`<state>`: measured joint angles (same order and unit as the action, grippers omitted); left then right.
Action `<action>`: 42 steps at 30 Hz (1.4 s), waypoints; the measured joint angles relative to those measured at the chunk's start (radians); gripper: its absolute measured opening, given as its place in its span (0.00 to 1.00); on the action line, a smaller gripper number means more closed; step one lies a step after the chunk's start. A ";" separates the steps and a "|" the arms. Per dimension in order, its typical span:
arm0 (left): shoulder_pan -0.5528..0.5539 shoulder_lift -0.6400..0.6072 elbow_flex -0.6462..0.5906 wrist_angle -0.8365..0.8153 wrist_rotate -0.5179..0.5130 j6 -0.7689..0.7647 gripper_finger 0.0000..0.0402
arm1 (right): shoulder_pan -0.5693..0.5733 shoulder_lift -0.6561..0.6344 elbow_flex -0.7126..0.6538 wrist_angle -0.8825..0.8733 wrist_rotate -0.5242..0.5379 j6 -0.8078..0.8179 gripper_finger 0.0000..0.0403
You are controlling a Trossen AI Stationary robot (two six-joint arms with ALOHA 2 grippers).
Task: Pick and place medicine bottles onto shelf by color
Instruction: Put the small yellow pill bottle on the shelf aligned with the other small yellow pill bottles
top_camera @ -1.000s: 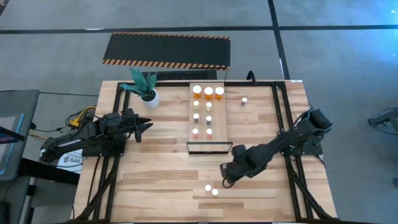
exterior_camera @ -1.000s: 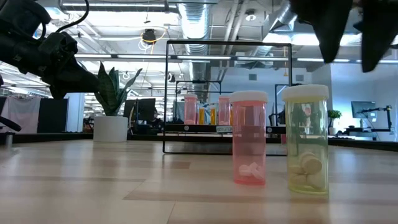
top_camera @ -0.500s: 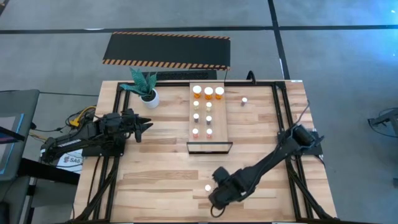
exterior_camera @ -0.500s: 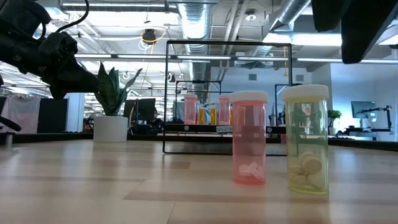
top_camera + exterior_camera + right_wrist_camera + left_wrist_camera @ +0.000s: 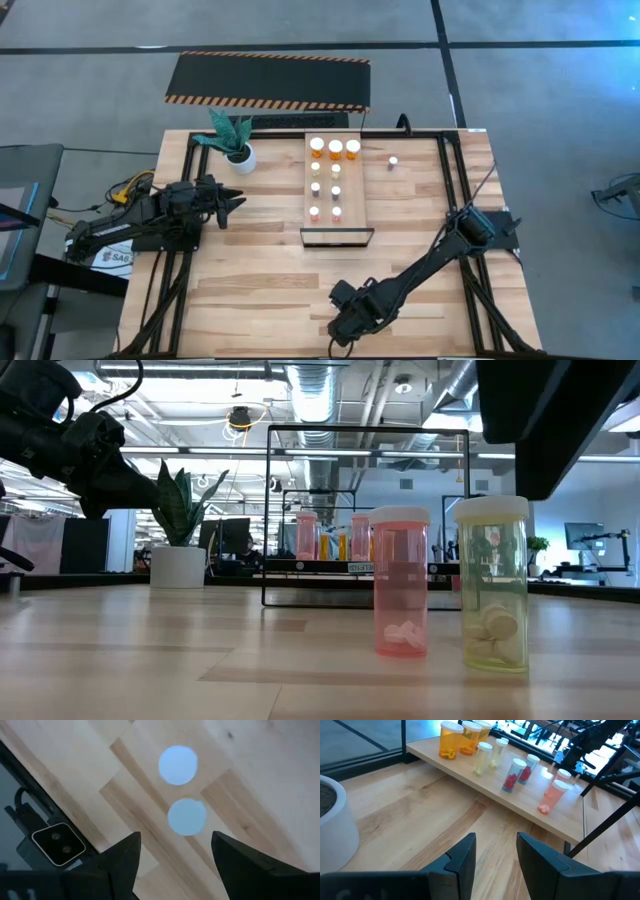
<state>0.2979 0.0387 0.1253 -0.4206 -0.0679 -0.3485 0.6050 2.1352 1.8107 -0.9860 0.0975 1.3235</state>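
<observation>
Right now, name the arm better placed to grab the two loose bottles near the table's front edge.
Right. Its open gripper hangs directly above both white caps, while the left gripper waits beside the shelf.

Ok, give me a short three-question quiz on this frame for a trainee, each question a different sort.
1. True or false: the right tool is shut on a bottle.
2. Which colours are the two front bottles standing nearest the low camera? A: pink and yellowish. B: orange and purple. C: both orange.
3. How many large orange bottles stand on the shelf?

Key:
1. False. It is open, above two white caps.
2. A.
3. Three, in a row at the shelf's far end.
</observation>
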 joint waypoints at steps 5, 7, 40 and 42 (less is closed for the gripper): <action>0.000 0.000 0.000 0.000 0.000 0.000 0.32 | -0.007 -0.001 0.000 -0.016 0.003 -0.019 0.66; 0.000 0.000 0.000 0.000 0.000 0.000 0.32 | -0.007 -0.001 0.000 -0.020 0.012 -0.033 0.66; 0.000 0.000 0.000 0.000 0.000 0.000 0.32 | -0.043 0.050 0.000 0.009 -0.035 -0.127 0.55; 0.000 0.000 0.000 0.000 0.000 0.000 0.32 | -0.043 0.050 0.000 0.010 -0.038 -0.127 0.49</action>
<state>0.2979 0.0387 0.1255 -0.4206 -0.0677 -0.3485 0.5623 2.1853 1.8107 -0.9760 0.0596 1.1963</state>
